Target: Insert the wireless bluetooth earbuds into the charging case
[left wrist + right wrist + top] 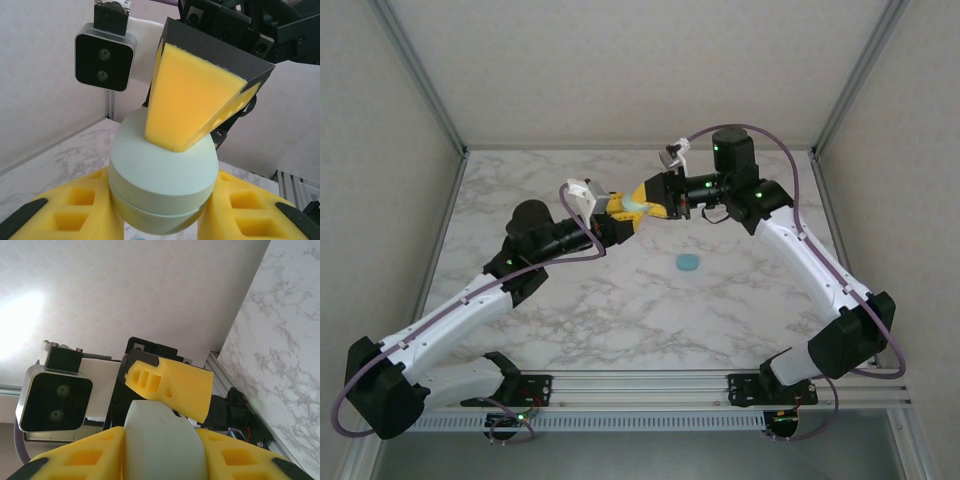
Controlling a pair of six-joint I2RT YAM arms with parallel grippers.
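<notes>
The pale green, pebble-shaped charging case (pixel 635 208) hangs closed above the back middle of the table, held from both sides. My left gripper (pixel 623 211) is shut on it. In the left wrist view the case (pixel 164 167) sits between the yellow fingers (pixel 75 215), and a finger of the other gripper (pixel 192 100) lies across its top. My right gripper (pixel 647 204) is shut on the same case (pixel 160 440), with a yellow pad pressed against each flank. The earbuds are out of view.
A small blue-teal rounded piece (pixel 689 263) lies alone on the marble table (pixel 570 300), in front of the two grippers. Metal frame posts (pixel 420 75) and pale walls close in the left, right and back sides.
</notes>
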